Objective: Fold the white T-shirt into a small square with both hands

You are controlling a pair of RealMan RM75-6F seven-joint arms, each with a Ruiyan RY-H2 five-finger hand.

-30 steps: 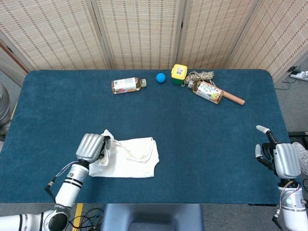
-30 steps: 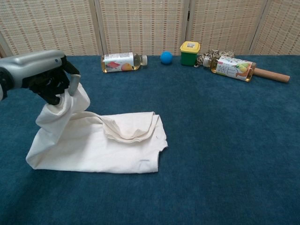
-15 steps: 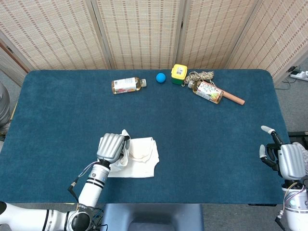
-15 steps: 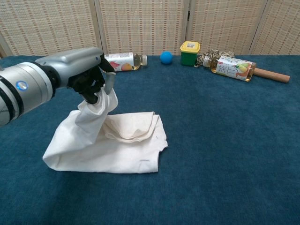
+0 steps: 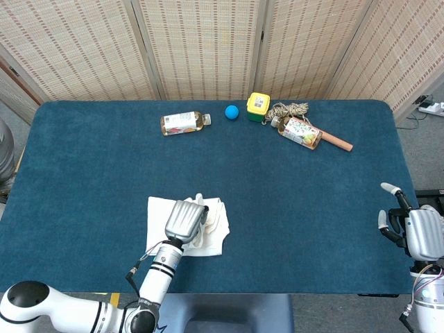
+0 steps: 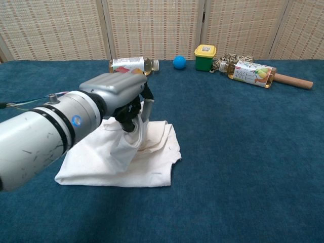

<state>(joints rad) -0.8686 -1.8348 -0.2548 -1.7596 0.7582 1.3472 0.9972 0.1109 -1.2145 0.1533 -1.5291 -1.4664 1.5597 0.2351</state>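
The white T-shirt [image 5: 158, 216] [image 6: 104, 162] lies partly folded near the table's front edge, left of centre. My left hand [image 5: 185, 220] [image 6: 123, 97] grips a bunched part of the cloth and holds it lifted over the shirt's right half. The raised fold hangs from the fingers down onto the flat layer below. My right hand [image 5: 418, 233] hovers at the table's right edge, far from the shirt, fingers apart and holding nothing. The chest view does not show it.
Along the back of the blue table [image 5: 291, 201] lie a drink bottle [image 5: 183, 123], a blue ball [image 5: 232, 112], a green-and-yellow box [image 5: 257, 107], a coil of rope [image 5: 290, 109], and a second bottle [image 5: 301, 132] over a wooden stick [image 5: 339, 143].
My left hand has carried the gripped cloth rightward across the shirt, from its left edge to over its right half. The right hand drifted slightly right.
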